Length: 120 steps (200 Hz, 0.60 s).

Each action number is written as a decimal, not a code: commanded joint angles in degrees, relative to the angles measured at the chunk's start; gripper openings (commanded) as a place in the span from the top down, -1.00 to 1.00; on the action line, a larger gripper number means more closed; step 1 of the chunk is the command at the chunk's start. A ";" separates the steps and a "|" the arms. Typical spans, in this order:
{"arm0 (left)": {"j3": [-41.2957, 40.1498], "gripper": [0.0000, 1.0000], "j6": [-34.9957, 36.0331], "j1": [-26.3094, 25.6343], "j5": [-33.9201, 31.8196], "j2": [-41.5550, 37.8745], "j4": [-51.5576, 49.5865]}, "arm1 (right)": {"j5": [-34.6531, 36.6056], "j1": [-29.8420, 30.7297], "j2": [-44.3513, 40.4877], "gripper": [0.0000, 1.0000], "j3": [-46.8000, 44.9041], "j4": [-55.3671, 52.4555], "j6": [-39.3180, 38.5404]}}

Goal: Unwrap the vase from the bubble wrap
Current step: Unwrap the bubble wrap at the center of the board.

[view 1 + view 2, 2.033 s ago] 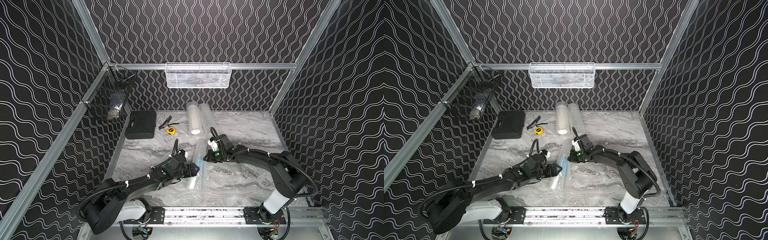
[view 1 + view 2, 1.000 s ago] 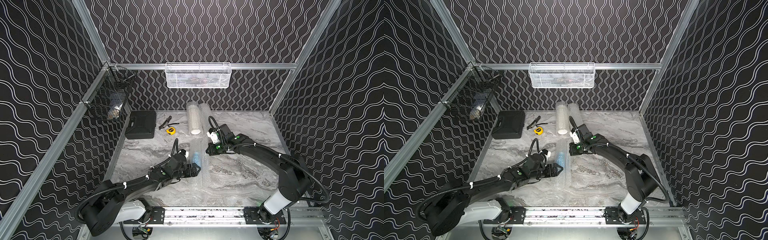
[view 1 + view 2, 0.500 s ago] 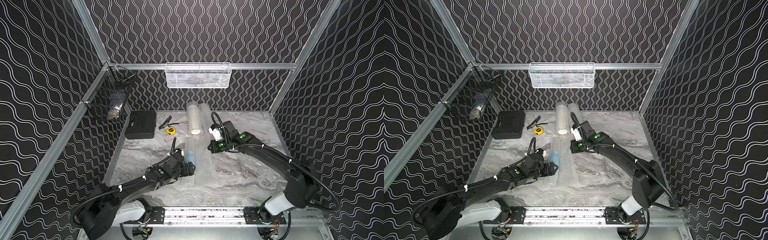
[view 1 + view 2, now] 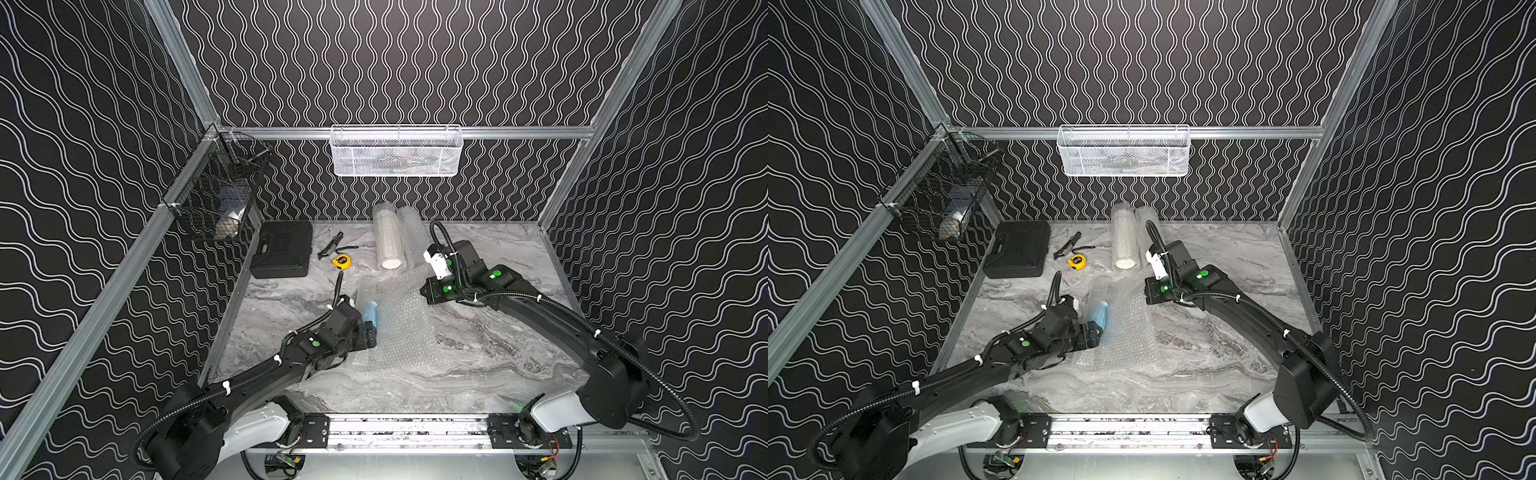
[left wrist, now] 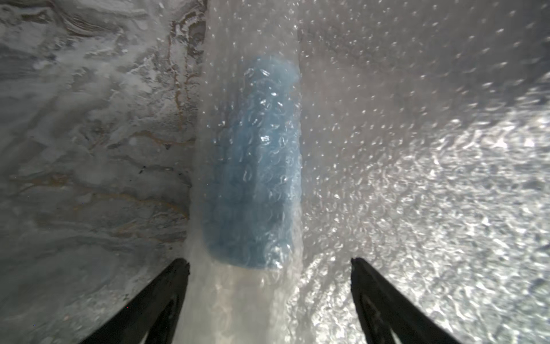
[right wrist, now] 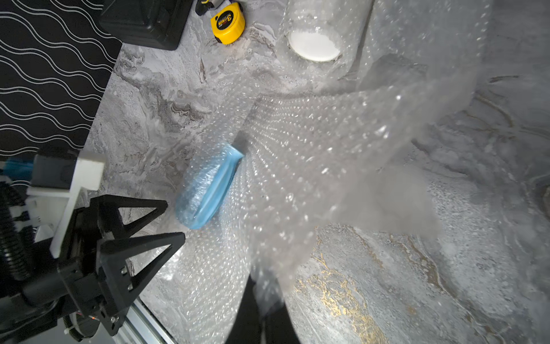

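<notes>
A blue vase (image 4: 369, 313) (image 4: 1099, 312) lies on its side on the marble table, still under a layer of bubble wrap (image 4: 401, 332) (image 4: 1127, 332) at the sheet's left edge. The rest of the sheet spreads flat to its right. My left gripper (image 4: 370, 334) (image 5: 269, 262) is open, its fingers either side of the wrap just short of the vase's (image 5: 253, 166) near end. My right gripper (image 4: 422, 291) (image 6: 263, 287) is shut on the far right edge of the bubble wrap (image 6: 327, 143) and holds it lifted off the table. From the right wrist, the vase (image 6: 208, 190) shows beside the left gripper (image 6: 174, 222).
Two rolled tubes of bubble wrap (image 4: 388, 241) lie at the back, close behind the right gripper. A yellow tape measure (image 4: 341, 261), a small knife (image 4: 330, 245) and a black case (image 4: 282, 253) sit back left. A white mesh basket (image 4: 395, 151) and a black wire basket (image 4: 216, 199) hang on the walls.
My right gripper has pulled the wrap's edge back and to the right, unrolling the tube into a flat sheet. The blue vase now shows through. My left gripper stayed open, shifting slightly left.
</notes>
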 commanded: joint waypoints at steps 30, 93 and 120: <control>0.06 -0.76 1.43 1.54 -2.71 -0.05 -2.67 | 2.66 -0.13 -1.14 1.00 -0.87 0.08 0.29; 2.68 -0.77 4.85 2.86 -5.30 0.28 -6.69 | 2.96 -0.11 0.80 1.00 -4.22 1.93 1.23; 7.74 -0.80 8.41 2.93 -10.95 -0.29 -12.80 | 3.38 -0.17 1.60 1.00 -5.30 2.30 1.77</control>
